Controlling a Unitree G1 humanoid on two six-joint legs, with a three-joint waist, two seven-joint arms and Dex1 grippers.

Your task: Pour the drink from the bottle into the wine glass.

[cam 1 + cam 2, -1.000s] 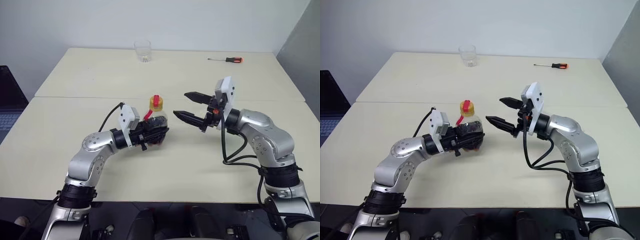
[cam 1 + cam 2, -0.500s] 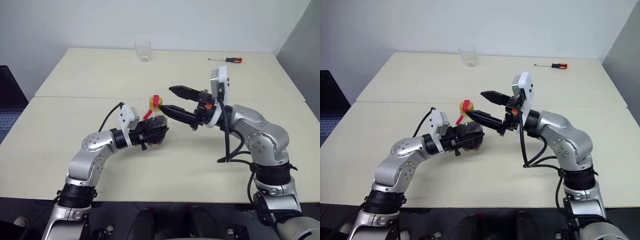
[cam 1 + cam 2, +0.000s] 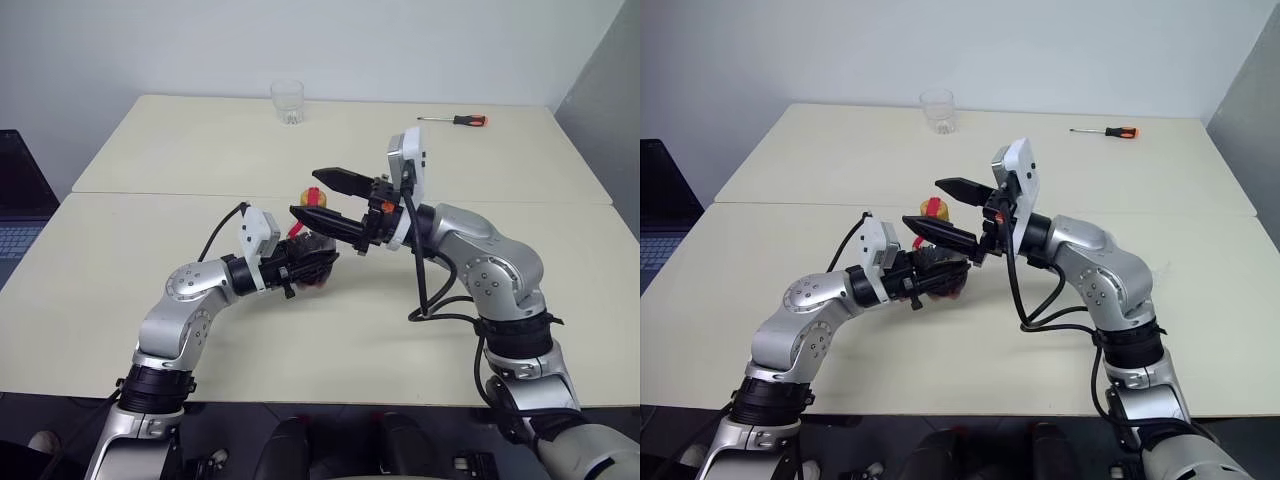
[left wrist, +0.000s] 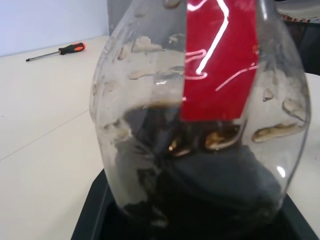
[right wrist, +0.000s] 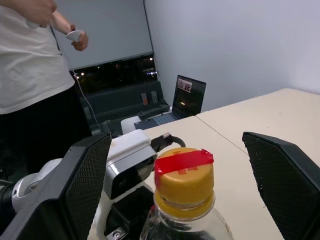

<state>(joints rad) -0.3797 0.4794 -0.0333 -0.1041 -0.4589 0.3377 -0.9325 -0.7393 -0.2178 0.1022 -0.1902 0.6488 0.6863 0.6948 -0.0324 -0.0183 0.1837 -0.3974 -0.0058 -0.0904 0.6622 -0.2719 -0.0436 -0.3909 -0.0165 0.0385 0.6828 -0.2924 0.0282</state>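
Observation:
The bottle is small and clear, with a red label strip and a taped yellow cap. It is held up above the table with my left gripper shut around its body. The dark drink fills its lower part. My right gripper is open and reaches in from the right. One finger is on each side of the cap, and neither touches it. The wine glass is in view.
The short clear wine glass stands at the far edge of the table. A screwdriver with an orange handle lies at the far right. A person stands beyond the table's left side, near a laptop.
My right gripper has moved left and up, from beside the bottle to straddling its cap, still open. The left gripper and the bottle have stayed put.

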